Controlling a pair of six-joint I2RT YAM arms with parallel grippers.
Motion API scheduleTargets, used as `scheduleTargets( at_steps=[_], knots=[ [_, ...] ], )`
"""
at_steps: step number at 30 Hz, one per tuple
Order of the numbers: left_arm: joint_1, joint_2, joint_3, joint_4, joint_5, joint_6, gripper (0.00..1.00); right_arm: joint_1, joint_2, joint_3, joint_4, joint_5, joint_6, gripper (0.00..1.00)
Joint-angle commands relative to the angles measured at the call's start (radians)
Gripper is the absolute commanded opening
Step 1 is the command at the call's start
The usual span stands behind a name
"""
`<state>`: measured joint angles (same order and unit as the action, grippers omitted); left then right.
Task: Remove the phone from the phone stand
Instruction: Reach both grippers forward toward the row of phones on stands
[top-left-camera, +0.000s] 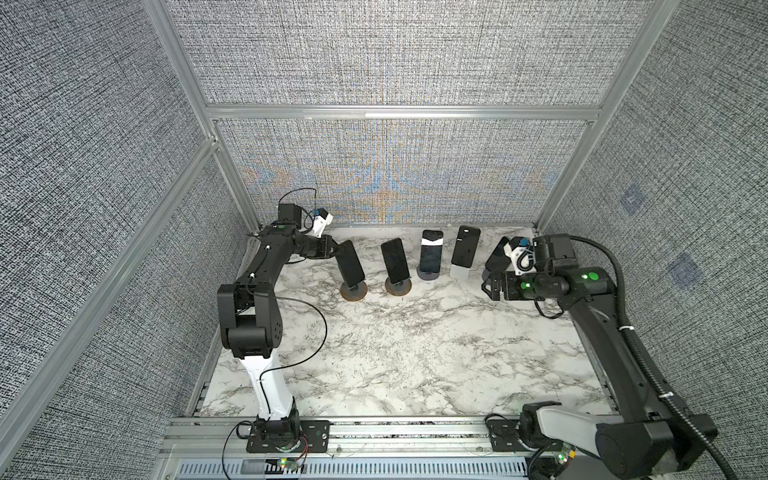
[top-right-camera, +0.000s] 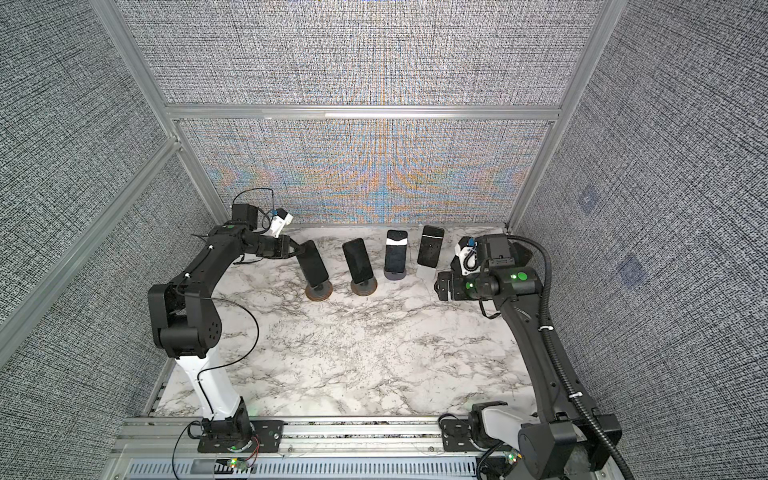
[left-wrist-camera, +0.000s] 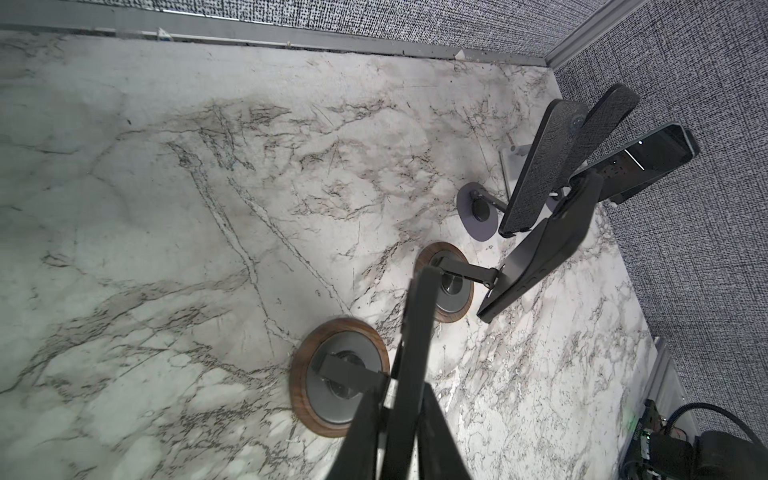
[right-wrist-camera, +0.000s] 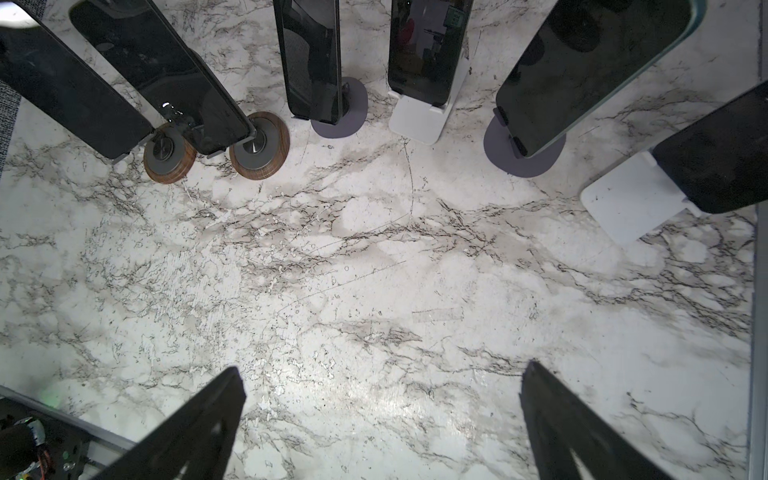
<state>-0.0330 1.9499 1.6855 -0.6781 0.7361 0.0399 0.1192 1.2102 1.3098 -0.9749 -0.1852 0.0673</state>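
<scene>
Looking down in both top views, a row of phones (top-left-camera: 395, 259) on stands runs along the far edge of the tabletop (top-left-camera: 415, 353). I count five of them in a top view, the fifth half hidden behind the right arm. The left tool (top-left-camera: 338, 249) is clamped on the upper end of the phone (top-left-camera: 351, 266) nearest the far left corner, which leans on its wood-ringed phone stand (top-left-camera: 354, 292). The right tool (top-left-camera: 490, 286) hovers near the right edge.

The left wrist view shows that phone (left-wrist-camera: 415, 332) edge-on between the fingers (left-wrist-camera: 365, 436), resting against the arm of its phone stand (left-wrist-camera: 332, 386).

The right wrist view gives six phones on six stands: two wood-ringed bases (right-wrist-camera: 259, 145), two grey discs (right-wrist-camera: 528, 162) and two white plates (right-wrist-camera: 623, 208). The right tool (right-wrist-camera: 382, 369) is spread wide apart over bare marble.
</scene>
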Motion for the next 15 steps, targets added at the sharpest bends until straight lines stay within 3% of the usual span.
scheduleTargets(
  at_steps=[1, 9, 15],
  knots=[
    [0.001, -0.005, 0.011, 0.007, -0.018, -0.005, 0.09, 0.004, 0.0, -0.003, -0.011, 0.018, 0.0, 0.99],
    [0.001, -0.055, 0.076, -0.05, -0.026, 0.011, 0.01, 0.009, -0.022, -0.004, 0.002, -0.022, 0.006, 0.99],
    [-0.002, -0.148, 0.167, -0.172, -0.03, 0.03, 0.0, 0.034, -0.06, -0.033, 0.072, -0.181, 0.008, 0.98]
  ],
)
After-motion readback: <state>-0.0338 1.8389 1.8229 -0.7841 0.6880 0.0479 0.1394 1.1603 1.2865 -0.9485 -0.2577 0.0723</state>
